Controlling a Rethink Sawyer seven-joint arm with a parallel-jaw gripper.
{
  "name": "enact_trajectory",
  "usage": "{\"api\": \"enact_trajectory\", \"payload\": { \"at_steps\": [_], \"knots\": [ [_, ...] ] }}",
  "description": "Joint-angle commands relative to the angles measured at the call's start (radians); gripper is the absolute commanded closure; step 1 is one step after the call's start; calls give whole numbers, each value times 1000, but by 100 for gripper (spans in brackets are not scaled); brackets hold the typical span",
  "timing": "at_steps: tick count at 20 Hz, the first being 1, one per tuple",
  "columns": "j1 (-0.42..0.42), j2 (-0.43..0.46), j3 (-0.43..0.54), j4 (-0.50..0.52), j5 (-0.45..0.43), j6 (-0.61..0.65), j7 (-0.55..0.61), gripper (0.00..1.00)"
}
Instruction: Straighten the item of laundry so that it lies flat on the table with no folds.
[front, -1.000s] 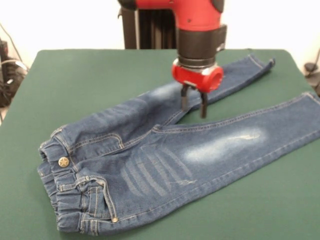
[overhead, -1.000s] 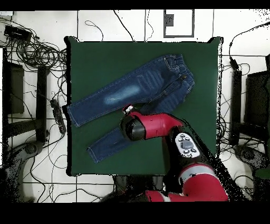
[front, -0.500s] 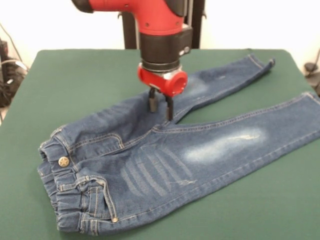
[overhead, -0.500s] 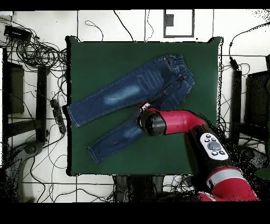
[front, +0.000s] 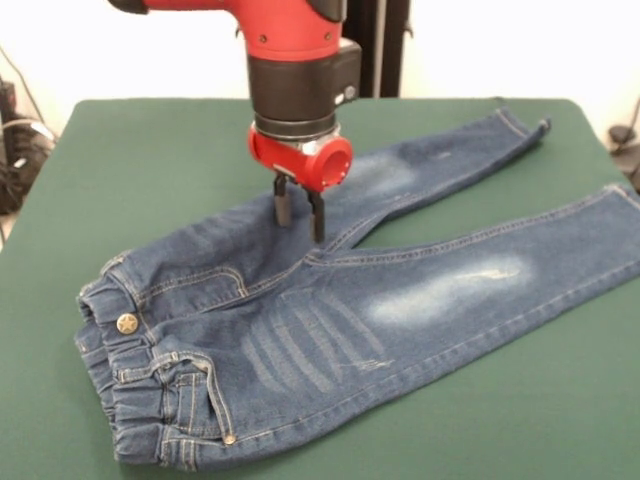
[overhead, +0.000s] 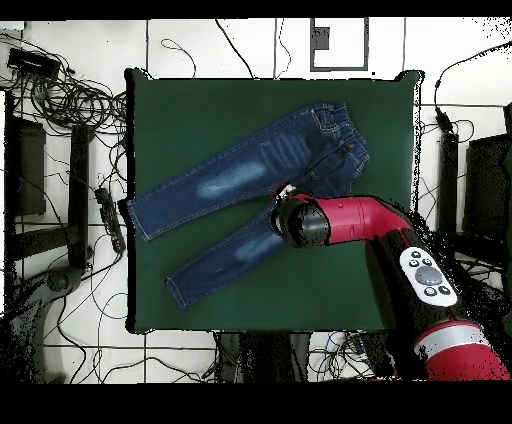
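Jeans (overhead: 250, 175) spread on green table (overhead: 180, 110), legs splayed toward one edge, waistband (overhead: 340, 125) toward opposite side. Red arm (overhead: 350, 220) over crotch area, hiding gripper. Cables (overhead: 70, 100) on floor around table.

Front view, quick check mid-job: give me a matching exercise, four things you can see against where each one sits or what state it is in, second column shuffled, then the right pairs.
Things:
1. gripper
2. brass button
3. pale faded patch
4. table

Places or states:
A. at the waistband, on the jeans' left end in the picture
B. on the nearer leg, right of the crotch
C. open, tips pointing down just above the denim near the crotch
D. covered in dark green cloth, under the jeans

Pairs: 1-C, 2-A, 3-B, 4-D
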Motion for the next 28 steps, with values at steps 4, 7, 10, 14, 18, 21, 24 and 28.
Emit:
{"api": "enact_trajectory", "payload": {
  "at_steps": [4,7,10,14,18,21,24,28],
  "knots": [
    [-22,-7,183,-49,-70,155,-378,0],
    [-32,-18,195,-49,-81,168,-375,0],
    [-53,-48,213,-50,-80,205,-406,0],
    [-91,-69,247,-60,-77,258,-456,0],
    [-118,-33,273,-97,-97,277,-486,0],
    [-127,-6,283,-125,-105,285,-507,0],
    [-138,11,291,-152,-105,297,-540,0],
    [-150,43,293,-203,-106,309,-601,0]
  ]
}}
